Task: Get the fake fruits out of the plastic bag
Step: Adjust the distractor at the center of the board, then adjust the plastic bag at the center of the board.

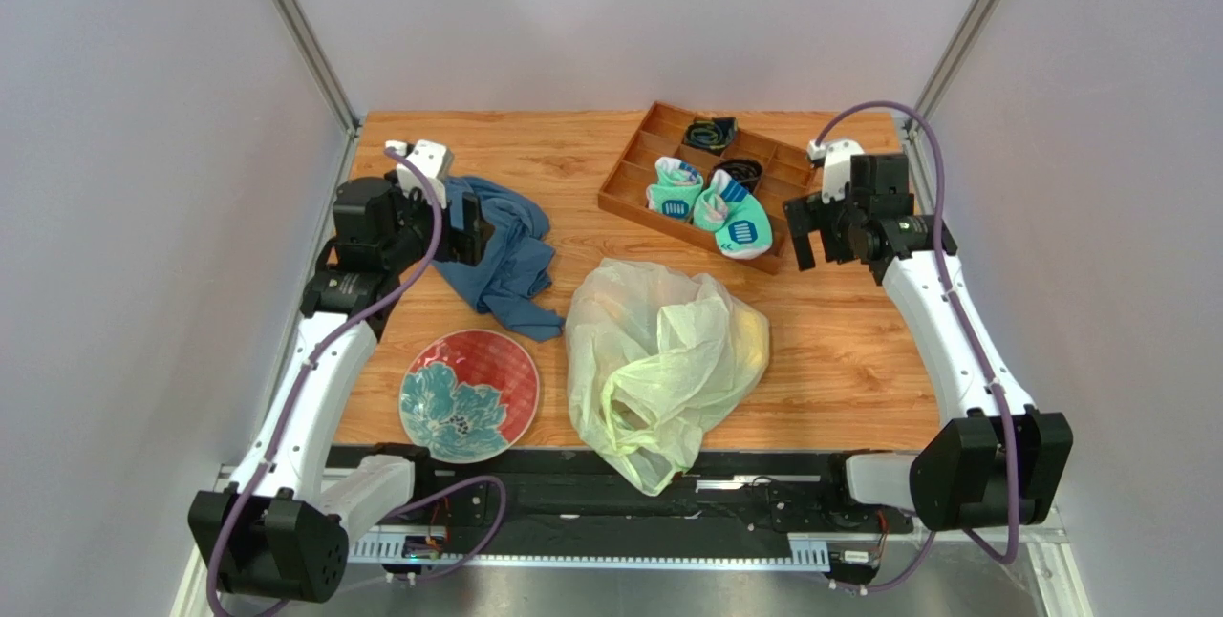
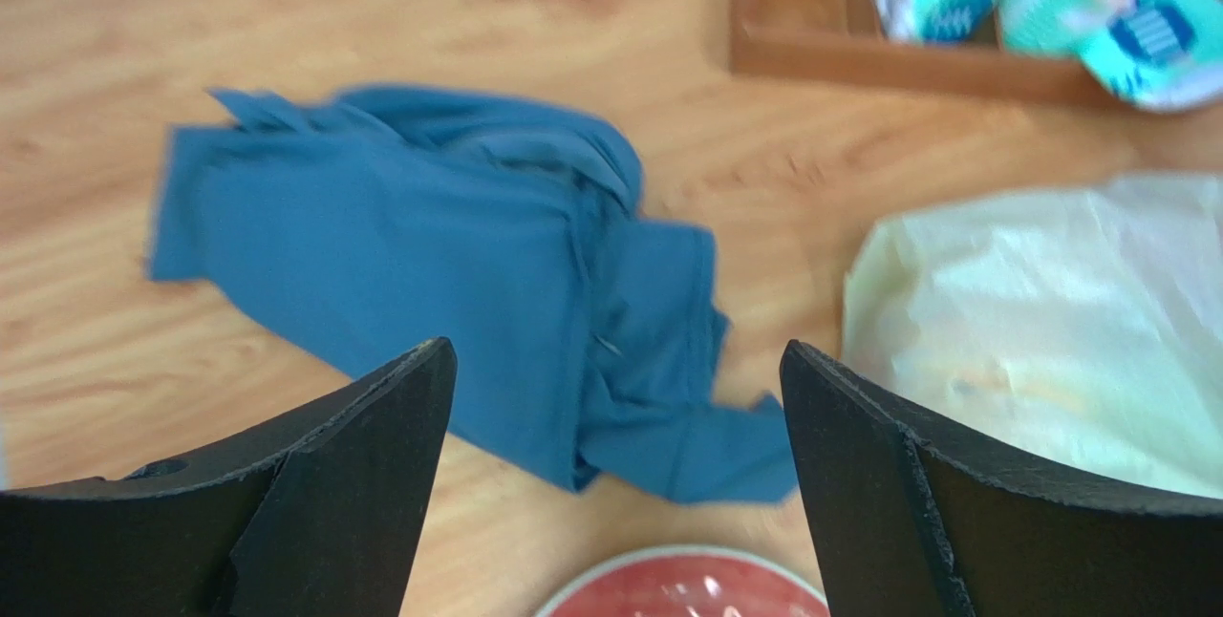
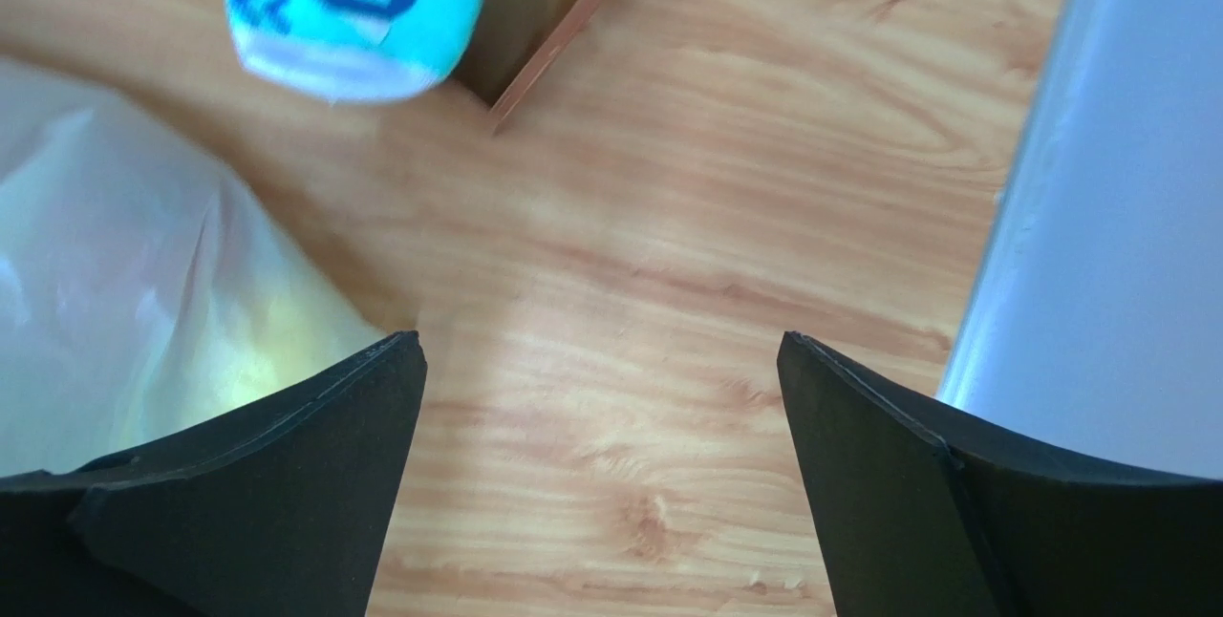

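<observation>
Wood surface carries everything. Plastic bag sits crumpled between left end effector and right end effector, closer to arm bases than either. We can't make out fake fruits through it. Blue cloth lies just below left one. Wooden tray is left of right one. Plate is in front of left one. Socks in tray. Both sets of jaws spread wide, gripping nothing.

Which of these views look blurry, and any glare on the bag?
Top external: sharp, evenly lit, little glare on the plastic bag. Left wrist: soft throughout, blue cloth edges smeared. Right wrist: table grain crisp, bag washed out, sock soft.
</observation>
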Robot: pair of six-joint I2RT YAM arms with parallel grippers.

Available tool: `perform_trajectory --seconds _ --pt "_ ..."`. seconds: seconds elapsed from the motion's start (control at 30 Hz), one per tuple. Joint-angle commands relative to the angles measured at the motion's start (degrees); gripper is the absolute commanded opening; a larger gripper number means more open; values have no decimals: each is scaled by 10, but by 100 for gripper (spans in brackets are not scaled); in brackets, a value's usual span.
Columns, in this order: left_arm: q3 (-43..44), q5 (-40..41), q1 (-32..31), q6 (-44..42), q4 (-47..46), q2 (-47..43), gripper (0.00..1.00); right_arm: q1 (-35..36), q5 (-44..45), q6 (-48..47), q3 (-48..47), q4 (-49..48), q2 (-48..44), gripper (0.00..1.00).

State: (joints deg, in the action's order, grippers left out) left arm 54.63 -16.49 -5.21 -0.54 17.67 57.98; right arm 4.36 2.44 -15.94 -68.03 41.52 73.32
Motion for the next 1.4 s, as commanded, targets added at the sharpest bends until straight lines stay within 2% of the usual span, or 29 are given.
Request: perform_trajectory --seconds 0.0,0.1,0.2,0.3,0.33,0.43,0.57,0.77,0.87,0.9,0.97,1.0,1.07,1.1,1.13,1.17,1.23,1.27,1.3,1.37 --pt "19 -83 -16 -30 67 9 92 4 -93 -79 10 60 -13 100" --pt "19 -88 -41 -65 85 13 92 13 -151 -145 13 101 12 97" --pt "19 -80 -45 -72 87 15 92 37 -149 -159 9 88 63 86" --pt "24 -72 -45 -79 90 18 91 57 -128 -171 -50 108 181 56" --pt "28 -63 -45 -76 92 20 90 59 -119 -169 -69 117 210 42" --pt "43 -50 -45 -63 108 26 88 61 -65 -137 -161 161 320 21" --pt "52 -57 -45 -61 130 34 86 56 -50 -109 -249 168 401 18" --pt "65 -68 -45 -54 139 37 86 56 -25 -87 -306 92 449 17" --pt "74 -80 -46 -68 136 49 85 48 11 -81 -380 61 496 16" --pt "79 -83 -47 -69 138 53 84 47 14 -75 -438 63 514 16" --pt "93 -99 -60 -93 150 64 84 47 7 -80 -478 93 532 17" --pt "101 -105 -70 -104 160 67 84 45 0 -79 -479 102 521 19" --pt "118 -115 -110 -133 198 75 85 45 -36 -70 -400 103 435 27" --pt "119 -128 -125 -143 210 74 87 45 -53 -61 -362 104 399 40" --pt "117 -136 -141 -154 229 69 88 44 -94 -61 -270 104 351 46" --pt "109 -144 -173 -180 239 65 89 45 -117 -61 -230 105 263 58" --pt "81 -156 -201 -212 247 41 90 46 -198 -82 -128 115 165 66" --pt "68 -159 -221 -221 246 34 90 48 -231 -94 -100 121 71 78" --pt "55 -160 -228 -227 239 27 90 51 -314 -130 -79 134 29 83" --pt "25 -145 -234 -189 219 25 90 85 -365 -166 -39 146 -76 100"
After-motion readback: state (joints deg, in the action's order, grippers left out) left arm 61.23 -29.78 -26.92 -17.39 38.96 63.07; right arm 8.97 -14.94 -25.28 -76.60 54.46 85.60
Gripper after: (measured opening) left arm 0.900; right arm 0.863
